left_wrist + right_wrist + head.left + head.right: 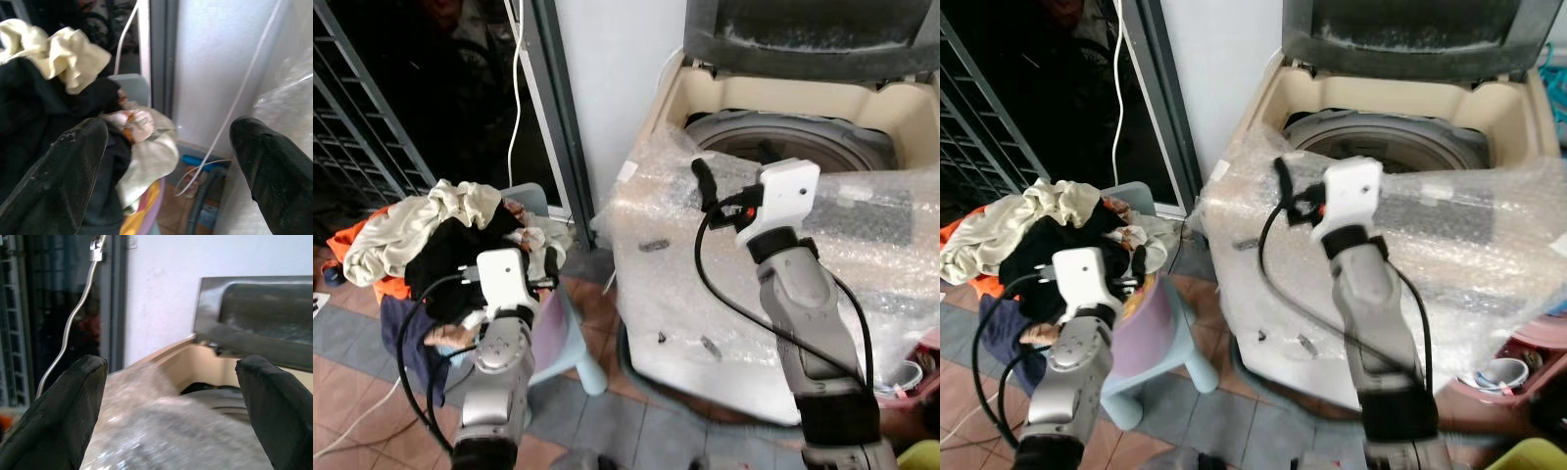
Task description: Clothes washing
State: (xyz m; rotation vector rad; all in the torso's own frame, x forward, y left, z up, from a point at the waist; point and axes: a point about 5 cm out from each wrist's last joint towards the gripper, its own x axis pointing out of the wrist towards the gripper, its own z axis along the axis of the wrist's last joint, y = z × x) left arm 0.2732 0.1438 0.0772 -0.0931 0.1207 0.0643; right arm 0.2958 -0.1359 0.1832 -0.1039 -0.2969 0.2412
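A heap of clothes (440,235) lies on a light blue plastic chair (566,338) at the left, with a cream garment (406,230) on top of black ones. My left gripper (168,129) is open right at the heap's near side, one of its fingers (63,171) against the black cloth. To the right stands a cream top-loading washing machine (705,294) wrapped in bubble wrap, its lid (813,39) raised and the drum (793,137) exposed. My right gripper (171,364) is open and empty, held above the machine's front left corner.
A white cable (517,78) hangs down beside the grey door frame (558,108). Behind the heap is a dark doorway with a metal grille (362,127). A pink basin (1518,367) sits on the tiled floor to the right of the machine.
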